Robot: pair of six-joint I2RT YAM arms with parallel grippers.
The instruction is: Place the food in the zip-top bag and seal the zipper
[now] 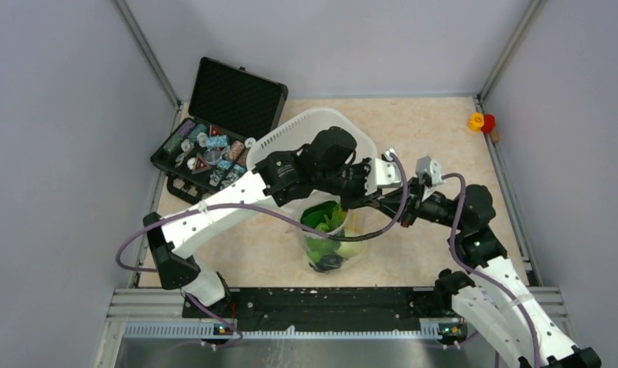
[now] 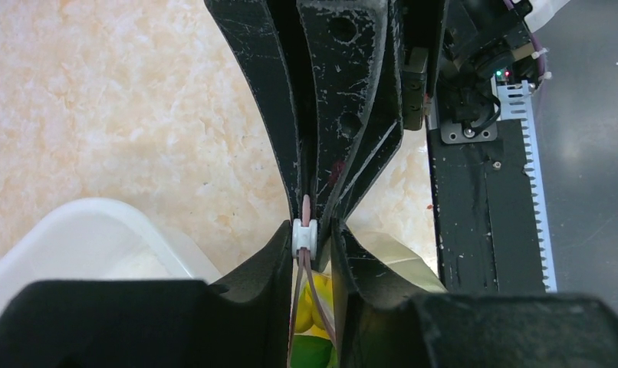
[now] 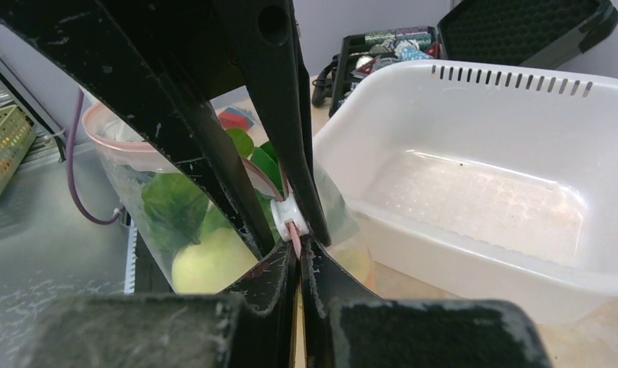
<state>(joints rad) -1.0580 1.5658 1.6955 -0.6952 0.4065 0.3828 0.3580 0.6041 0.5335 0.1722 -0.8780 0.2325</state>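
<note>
A clear crinkly zip-top bag [image 1: 329,247] stands upright on the pale marbled surface [image 1: 432,142], just beside the near wall of the translucent white rectangular plastic tub [image 1: 290,134]. Its long axis is vertical and its mouth faces up.

Only the top view shows the whole bag. Toy food fills it: green leaves [image 1: 325,218] on top and dark grapes [image 1: 329,263] at the bottom. That view also shows an open black case [image 1: 237,96] of small trinkets on the tub's far left side. The arms hide where the two grippers meet.

The wrist views show that meeting. The right gripper [image 3: 298,250] is clenched on the end of the thin pinkish-red zipper strip [image 2: 307,205], which pokes up between its fingers. The left gripper [image 2: 312,234] is drawn in close around the small white slider tab [image 2: 305,238]. One finger lies against the tab and a sliver of gap shows at the other, so I cannot tell whether it truly grips. Past the slider, the right wrist view shows the strip looping wide open, away from the tub.
</note>
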